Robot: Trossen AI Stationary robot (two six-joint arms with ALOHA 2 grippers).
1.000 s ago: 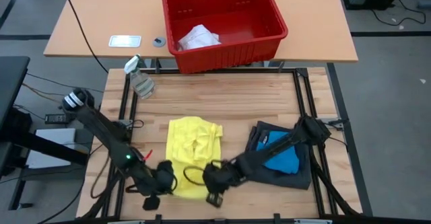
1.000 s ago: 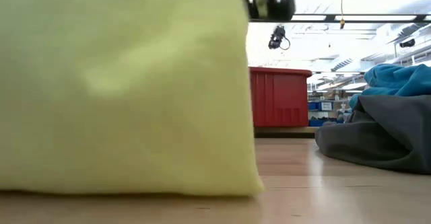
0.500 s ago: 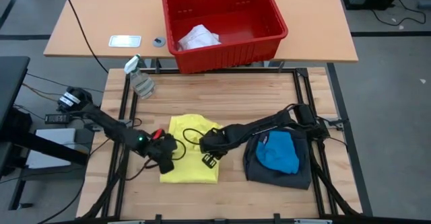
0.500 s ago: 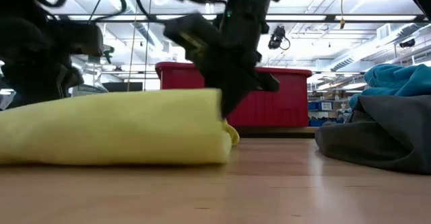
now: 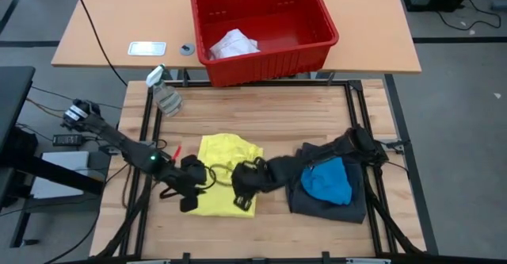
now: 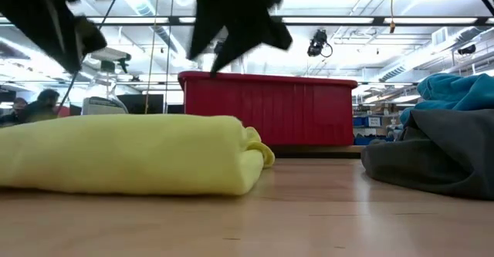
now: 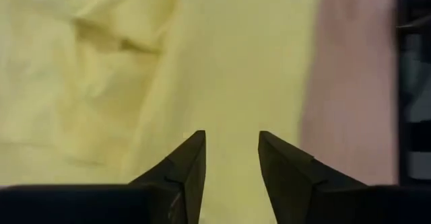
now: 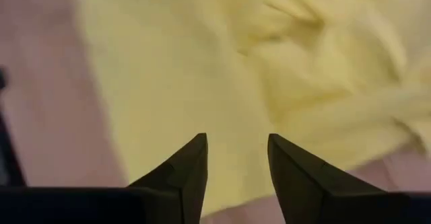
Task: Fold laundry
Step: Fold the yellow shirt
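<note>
The left claw [image 5: 188, 194] hangs over the left edge of the yellow shirt [image 5: 228, 177], its two dark fingers [image 7: 182, 170] standing apart with nothing between them; in the left wrist view only yellow cloth shows through the gap. The right claw [image 5: 244, 191] hangs over the shirt's right edge, fingers [image 8: 185, 170] likewise parted and holding nothing, with the same yellow cloth beneath them. The two claws face each other across the garment, and in the low view both dark shapes sit above the cloth, clear of it.

The yellow shirt lies folded on the wooden counter [image 5: 261, 113], a flat bundle with a rounded fold on its right end in the low view [image 6: 139, 153]. Just to its right, near the right arm, rests the pile of dark grey shorts [image 5: 329, 204] with the bright blue piece [image 5: 326, 181] lying on top of it; in the low view the grey heap [image 6: 432, 160] shows at the right edge with the blue cloth [image 6: 455, 91] above it.

At the far left corner of the counter a clear spray bottle [image 5: 164, 91] stands upright. Beyond the counter, on a separate lighter table [image 5: 372, 34], stands the red basket [image 5: 265, 26] with a white cloth [image 5: 232, 44] inside, and a small flat device [image 5: 147, 48] sits to its left
</note>
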